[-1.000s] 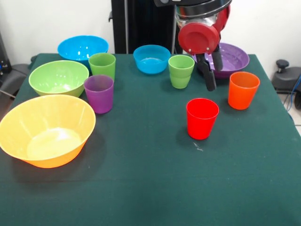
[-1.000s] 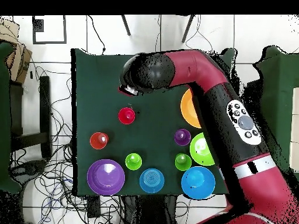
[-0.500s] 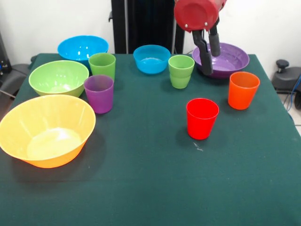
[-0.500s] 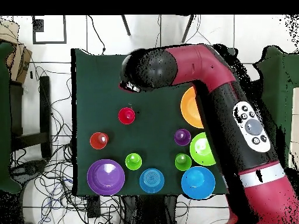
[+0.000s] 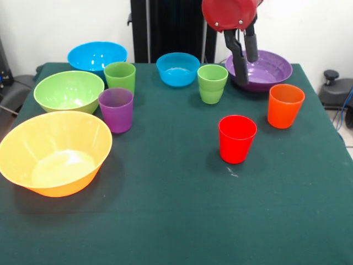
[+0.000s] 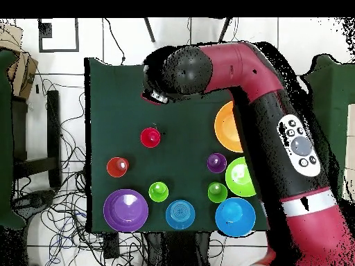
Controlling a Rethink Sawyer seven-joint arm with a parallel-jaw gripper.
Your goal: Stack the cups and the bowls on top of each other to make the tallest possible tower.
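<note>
My gripper point(image 5: 246, 70) hangs open and empty in the air in front of the purple bowl point(image 5: 267, 69), above and in front of the red cup point(image 5: 237, 138). The orange cup point(image 5: 285, 105) stands to the right of the red one. A light green cup point(image 5: 212, 83) stands between the purple bowl and a blue bowl point(image 5: 177, 68). On the left are the purple cup point(image 5: 116, 109), another green cup point(image 5: 119, 77), a second blue bowl point(image 5: 97, 55), the light green bowl point(image 5: 69, 90) and the big yellow-orange bowl point(image 5: 55, 152). All stand apart and upright. In the overhead view the arm point(image 6: 177, 69) covers the gripper.
The dark green table point(image 5: 176, 221) carries everything. In the overhead view the red cup point(image 6: 150, 137) stands alone near the middle, and the arm crosses over the yellow-orange bowl point(image 6: 225, 128). Cables and chairs lie around the table.
The gripper has risen a little higher above the table. No cup or bowl has moved.
</note>
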